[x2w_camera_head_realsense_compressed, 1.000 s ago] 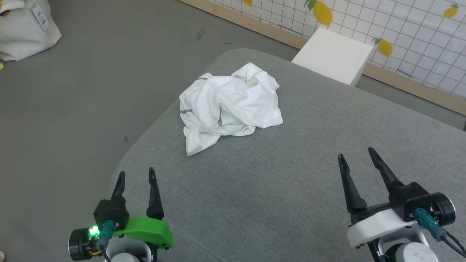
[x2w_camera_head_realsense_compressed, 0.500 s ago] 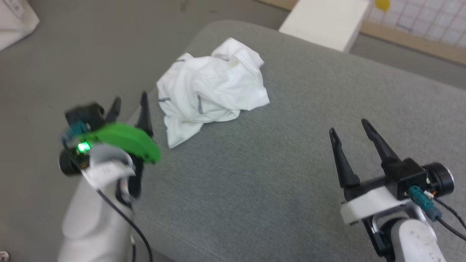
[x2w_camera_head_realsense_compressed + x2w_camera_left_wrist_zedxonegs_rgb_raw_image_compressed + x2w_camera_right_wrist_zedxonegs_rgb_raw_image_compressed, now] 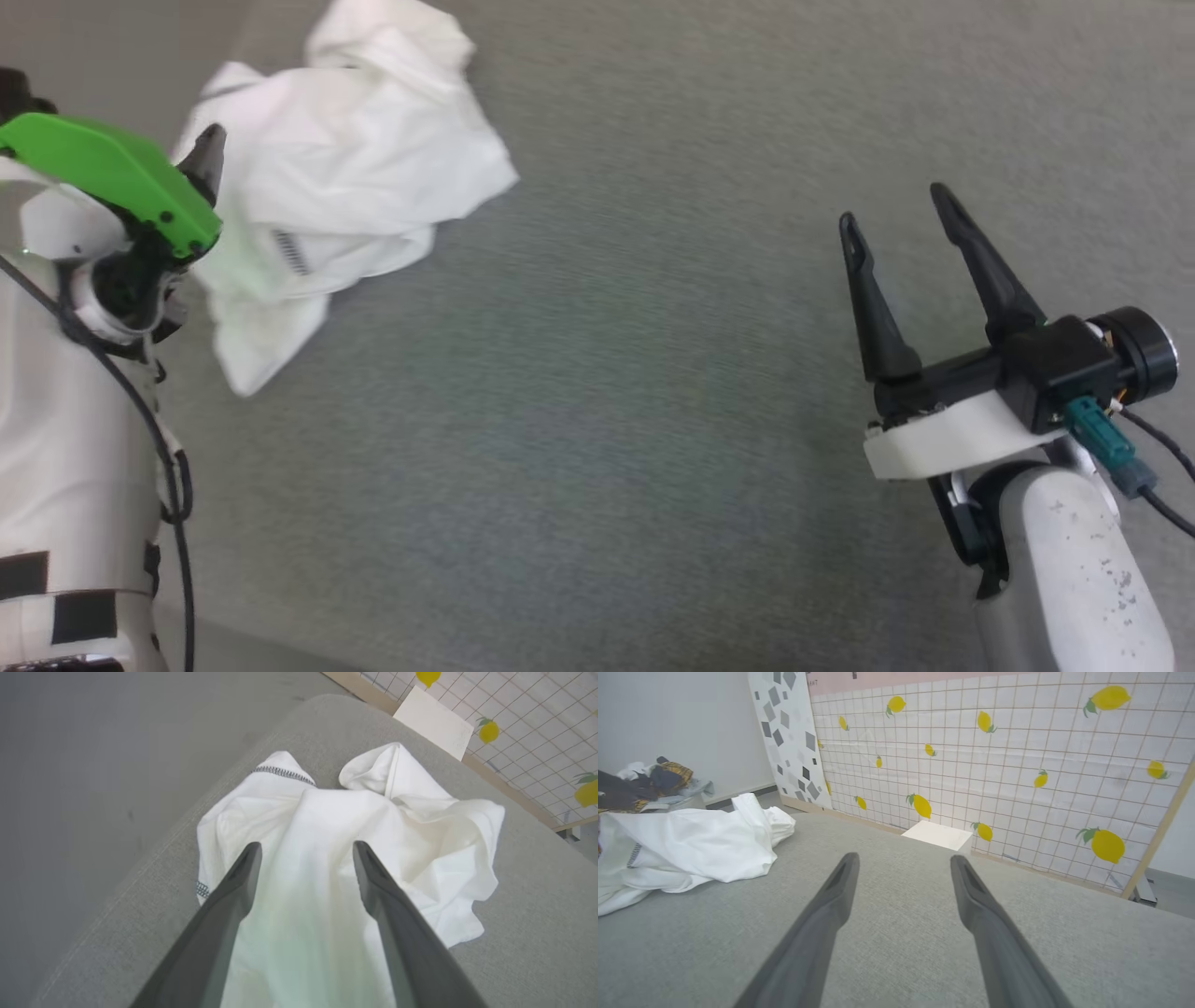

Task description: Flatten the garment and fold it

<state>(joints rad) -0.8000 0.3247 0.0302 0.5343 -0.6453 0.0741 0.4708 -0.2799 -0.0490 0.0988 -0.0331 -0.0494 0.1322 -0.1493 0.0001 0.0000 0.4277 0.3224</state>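
Note:
The garment [image 3: 355,177], a crumpled white T-shirt with dark zigzag stitching, lies in a heap on the grey cushion [image 3: 607,420] near its left edge. My left gripper [image 3: 306,847] is open, its two fingers straddling the heap's near side from above; I cannot tell whether they touch the fabric. In the head view one of its fingertips [image 3: 207,157] shows against the garment beside the green wrist cover [image 3: 112,173]. My right gripper [image 3: 893,207] is open and holds nothing, well to the right of the garment [image 3: 691,844], hovering over bare cushion.
The cushion's rounded left edge drops to grey floor [image 3: 84,756]. A white box [image 3: 938,835] stands beyond the far edge against the lemon-patterned tiled wall [image 3: 1017,756]. A pile of other clothes [image 3: 644,781] lies further off.
The head camera has tipped down and closer, shifting the whole picture. My left arm has come down a little and reached forward to the garment. My right gripper has stayed open but has shifted and come down a little.

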